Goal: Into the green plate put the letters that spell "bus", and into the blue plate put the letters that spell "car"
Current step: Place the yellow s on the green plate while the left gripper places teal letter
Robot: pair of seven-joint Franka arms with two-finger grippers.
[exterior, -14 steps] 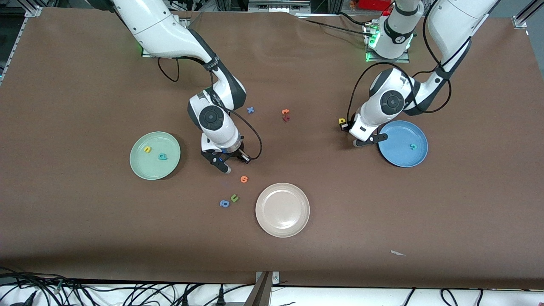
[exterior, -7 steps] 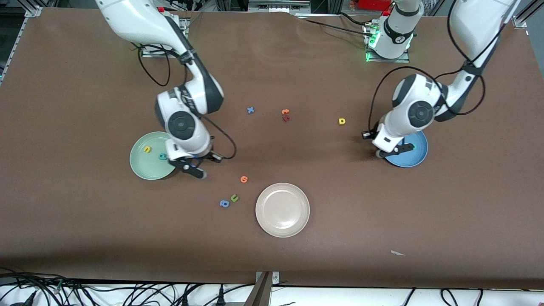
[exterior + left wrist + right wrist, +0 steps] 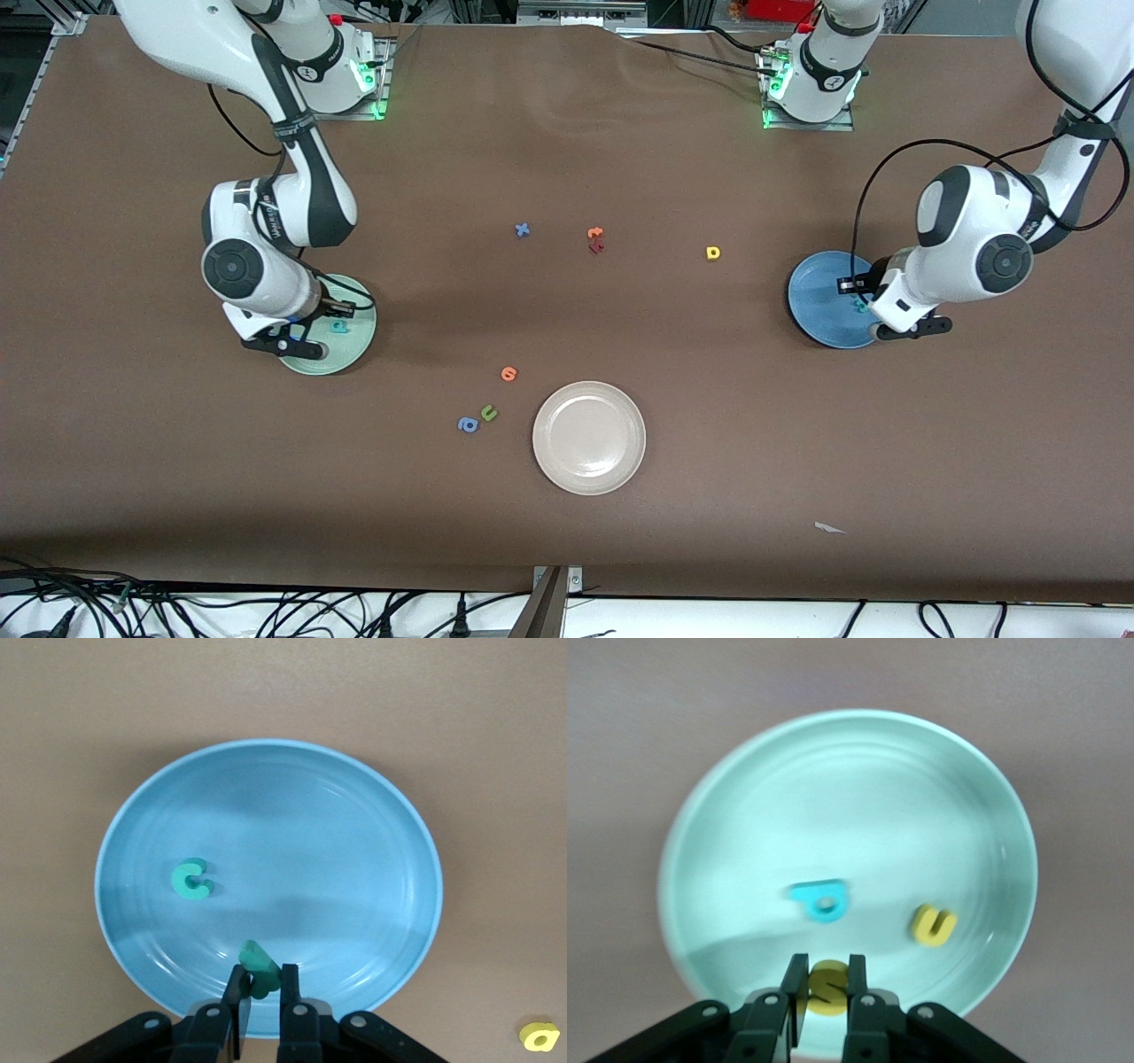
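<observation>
While the yellow "s" sits pinched in the jaws of the right gripper above the green plate, the teal "b" and yellow "u" already lie in that dish. Over the blue plate, the left gripper pinches the teal "r", and the teal "c" lies in the dish. A yellow blocky letter rests on the brown counter between the two dishes, nearer the blue one. Mid-counter lie a blue cross-shaped letter and an orange and red pair. Nearer the front camera are an orange letter, a green "u", a blue rounded letter and a cream-white plate. Cables trail along the counter's near edge.
</observation>
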